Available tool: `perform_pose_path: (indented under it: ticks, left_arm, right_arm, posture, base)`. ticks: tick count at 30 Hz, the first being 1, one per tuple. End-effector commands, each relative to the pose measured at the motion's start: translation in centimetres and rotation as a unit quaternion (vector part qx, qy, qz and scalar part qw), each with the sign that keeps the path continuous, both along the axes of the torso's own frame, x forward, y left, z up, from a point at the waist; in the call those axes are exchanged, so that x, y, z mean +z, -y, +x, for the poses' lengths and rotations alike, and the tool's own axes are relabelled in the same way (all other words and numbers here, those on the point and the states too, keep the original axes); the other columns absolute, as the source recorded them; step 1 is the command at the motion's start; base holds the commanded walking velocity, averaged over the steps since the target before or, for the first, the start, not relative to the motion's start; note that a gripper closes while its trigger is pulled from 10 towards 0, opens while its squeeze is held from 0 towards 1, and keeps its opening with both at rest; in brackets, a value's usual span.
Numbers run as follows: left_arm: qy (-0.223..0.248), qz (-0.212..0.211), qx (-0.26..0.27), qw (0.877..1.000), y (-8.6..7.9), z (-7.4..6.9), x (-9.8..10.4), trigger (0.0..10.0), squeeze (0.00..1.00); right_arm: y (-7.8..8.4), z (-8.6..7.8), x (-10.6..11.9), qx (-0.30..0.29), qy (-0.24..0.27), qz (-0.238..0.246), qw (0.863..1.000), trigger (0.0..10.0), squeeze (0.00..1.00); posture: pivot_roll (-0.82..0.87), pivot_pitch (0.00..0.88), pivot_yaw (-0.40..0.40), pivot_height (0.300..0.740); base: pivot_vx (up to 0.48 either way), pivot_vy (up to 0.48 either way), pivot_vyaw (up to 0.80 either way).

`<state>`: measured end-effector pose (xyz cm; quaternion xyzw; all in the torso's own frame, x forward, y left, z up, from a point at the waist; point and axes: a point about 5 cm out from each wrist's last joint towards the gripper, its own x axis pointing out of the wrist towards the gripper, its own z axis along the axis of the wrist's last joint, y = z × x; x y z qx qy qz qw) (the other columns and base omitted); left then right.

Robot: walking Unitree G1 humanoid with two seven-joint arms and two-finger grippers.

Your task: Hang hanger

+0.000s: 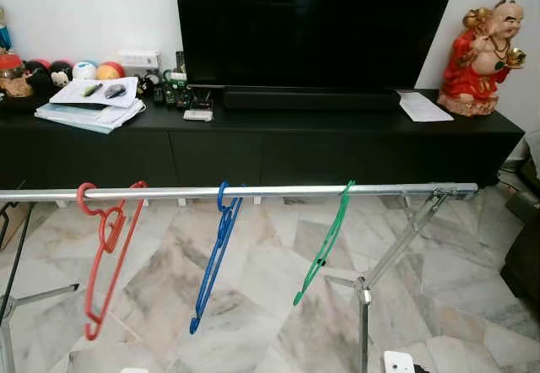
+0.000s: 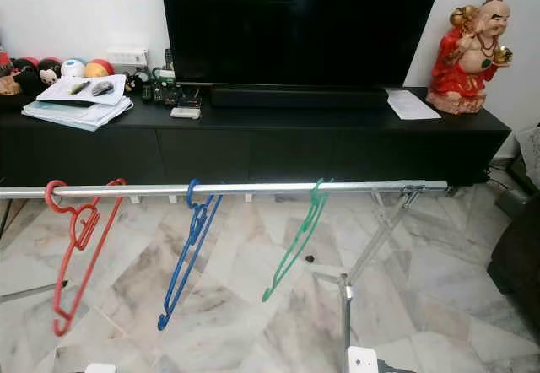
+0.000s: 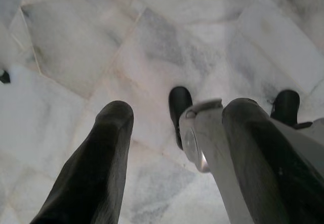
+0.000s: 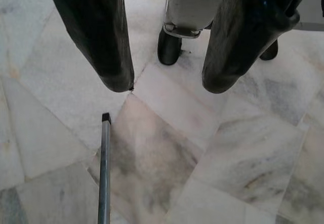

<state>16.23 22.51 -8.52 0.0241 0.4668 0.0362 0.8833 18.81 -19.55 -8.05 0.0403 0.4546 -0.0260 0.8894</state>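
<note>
A silver rail (image 1: 253,192) of a drying rack runs across in front of me. Three hangers hang on it: a red hanger (image 1: 105,255) at the left, a blue hanger (image 1: 215,259) in the middle and a green hanger (image 1: 325,242) to the right. My left gripper (image 3: 174,117) hangs open over the marble floor, nothing between its fingers. My right gripper (image 4: 169,84) is also open and empty, pointing down at the floor.
A black TV cabinet (image 1: 253,149) stands behind the rack with a large TV (image 1: 312,27), papers (image 1: 89,107), small items and a red figurine (image 1: 485,56). The rack's metal legs (image 1: 384,263) stand on the marble floor. A thin metal bar (image 4: 104,173) lies below the right gripper.
</note>
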Motion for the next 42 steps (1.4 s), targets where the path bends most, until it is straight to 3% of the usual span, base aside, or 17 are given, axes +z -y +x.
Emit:
perform_pose_path:
  ticks: [1, 6, 12, 20, 29, 32, 35, 42]
  left_arm:
    - [-0.012, 0.001, -0.002, 1.0, 0.4, -0.7, -0.4, 10.0, 0.0]
    - [-0.035, 0.002, -0.006, 0.999, 0.6, -2.0, -1.0, 10.0, 0.0]
    - [-0.05, 0.013, 0.003, 0.999, -0.6, -3.4, -1.2, 10.0, 0.0]
    - [-0.045, 0.012, 0.006, 0.999, -0.7, -3.2, -1.1, 10.0, 0.0]
    - [-0.057, 0.02, -0.006, 0.998, -1.2, -3.8, -1.2, 10.0, 0.0]
    - [-0.058, 0.034, -0.022, 0.998, -1.0, -3.6, -1.2, 10.0, 0.0]
    - [-0.055, 0.023, -0.001, 0.998, -0.7, -3.5, -1.2, 10.0, 0.0]
    - [-0.054, 0.024, -0.019, 0.998, -0.2, -3.0, -1.2, 10.0, 0.0]
  right_arm:
    - [0.2, -0.1, 0.0, -0.008, -0.003, -0.002, 1.0, 10.0, 0.0]
    - [0.3, -0.1, 0.0, -0.008, -0.003, -0.004, 1.0, 10.0, 0.0]
    - [0.3, -0.1, 0.0, -0.009, -0.003, -0.004, 1.0, 10.0, 0.0]
    - [0.3, -0.2, -0.1, -0.012, -0.004, -0.005, 1.0, 10.0, 0.0]
    - [0.3, -0.3, -0.1, -0.005, -0.009, -0.007, 1.0, 10.0, 0.0]
    - [0.3, -0.3, -0.1, -0.003, -0.01, -0.007, 1.0, 10.0, 0.0]
    - [0.3, -0.4, -0.2, -0.002, -0.01, -0.008, 1.0, 10.0, 0.0]
    - [0.3, -0.4, -0.2, -0.002, -0.012, -0.009, 1.0, 10.0, 0.0]
  posture:
    - [0.08, 0.034, -0.043, 0.74]
    - [0.08, 0.035, -0.042, 0.74]
    - [0.08, 0.036, -0.043, 0.74]
    - [0.08, 0.032, -0.042, 0.74]
    - [0.07, 0.02, -0.04, 0.74]
    - [0.07, 0.012, -0.039, 0.74]
    - [0.07, 0.008, -0.038, 0.74]
    - [0.07, 0.0, -0.04, 0.74]
  base:
    - [-0.281, 0.0, 0.0]
    - [-0.28, 0.0, 0.0]
    - [-0.137, 0.0, 0.0]
    - [0.0, 0.0, -0.07]
    - [0.0, 0.0, -0.79]
    - [0.0, -0.259, -0.79]
    - [0.0, -0.32, -0.79]
    - [0.0, 0.0, -0.79]
